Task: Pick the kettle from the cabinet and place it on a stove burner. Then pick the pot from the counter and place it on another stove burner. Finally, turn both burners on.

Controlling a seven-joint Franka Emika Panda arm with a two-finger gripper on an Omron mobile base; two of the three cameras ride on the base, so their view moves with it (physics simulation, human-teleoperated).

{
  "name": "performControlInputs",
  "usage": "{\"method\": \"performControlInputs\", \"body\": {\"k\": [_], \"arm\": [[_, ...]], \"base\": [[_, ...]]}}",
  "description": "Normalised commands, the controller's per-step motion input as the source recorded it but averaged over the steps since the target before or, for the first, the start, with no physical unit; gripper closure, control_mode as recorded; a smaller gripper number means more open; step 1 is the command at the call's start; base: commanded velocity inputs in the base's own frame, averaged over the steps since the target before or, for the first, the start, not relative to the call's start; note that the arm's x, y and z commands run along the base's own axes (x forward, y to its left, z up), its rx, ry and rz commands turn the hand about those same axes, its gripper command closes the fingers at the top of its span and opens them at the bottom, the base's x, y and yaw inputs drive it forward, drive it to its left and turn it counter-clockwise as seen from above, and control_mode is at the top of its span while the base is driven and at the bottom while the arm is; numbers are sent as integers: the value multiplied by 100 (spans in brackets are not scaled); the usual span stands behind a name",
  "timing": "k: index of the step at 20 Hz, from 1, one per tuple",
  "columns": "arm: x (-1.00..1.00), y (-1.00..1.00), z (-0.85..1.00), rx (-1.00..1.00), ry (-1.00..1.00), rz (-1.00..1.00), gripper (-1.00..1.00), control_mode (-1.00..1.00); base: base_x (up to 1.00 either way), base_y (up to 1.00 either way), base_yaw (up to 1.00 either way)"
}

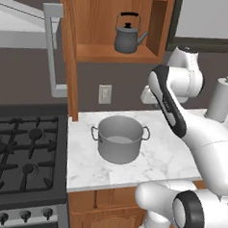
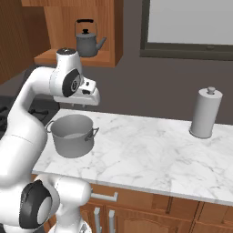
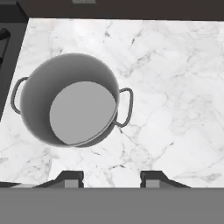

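Kettle upright on the shelf of the open cabinet, door swung out to the left. Pot standing empty on the counter, just right of the stove burners, both loop handles free. Gripper poised above the marble, well over the pot and a little to its right, fingers parted with nothing between them. Tall grey cylinder far right on the counter.
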Motion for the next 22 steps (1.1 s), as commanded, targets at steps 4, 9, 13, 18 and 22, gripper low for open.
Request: {"method": "performControlInputs", "body": {"k": [4, 9, 13, 18, 22], "arm": [[-5, 0, 1, 0, -6, 0, -100, -100], [-13, 0, 15, 0, -14, 0, -100, -100], [-15, 0, 25, 0, -16, 0, -100, -100], [-8, 4, 31, 0, -14, -1, -100, -100], [-2, 14, 36, -2, -12, -1, -100, -100]], "base": [[0, 0, 0], [0, 0, 0], [0, 0, 0], [0, 0, 0], [0, 0, 0]]}}
